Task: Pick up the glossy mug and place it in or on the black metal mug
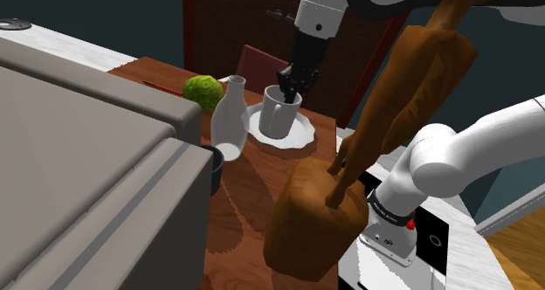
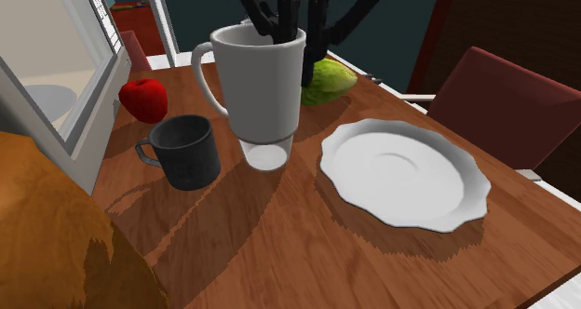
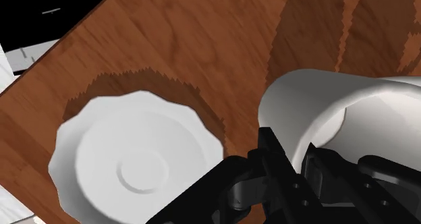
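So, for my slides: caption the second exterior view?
Black two-finger gripper holds glossy white mug above wooden table, beside dark grey mug.

Bright, even light; crisp pictures.
Hard, stair-stepped shadows lie on the wooden table [image 2: 279, 251] along the near rim of the plate [image 2: 346, 151] and below the white mug [image 2: 261, 84].

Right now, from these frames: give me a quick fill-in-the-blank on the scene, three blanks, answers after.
1. The gripper is shut on the ____ of the white mug.
2. The apple beside the dark mug is ____ in colour.
3. The dark mug stands on the table with its opening facing ____.

Missing words: rim; red; up.
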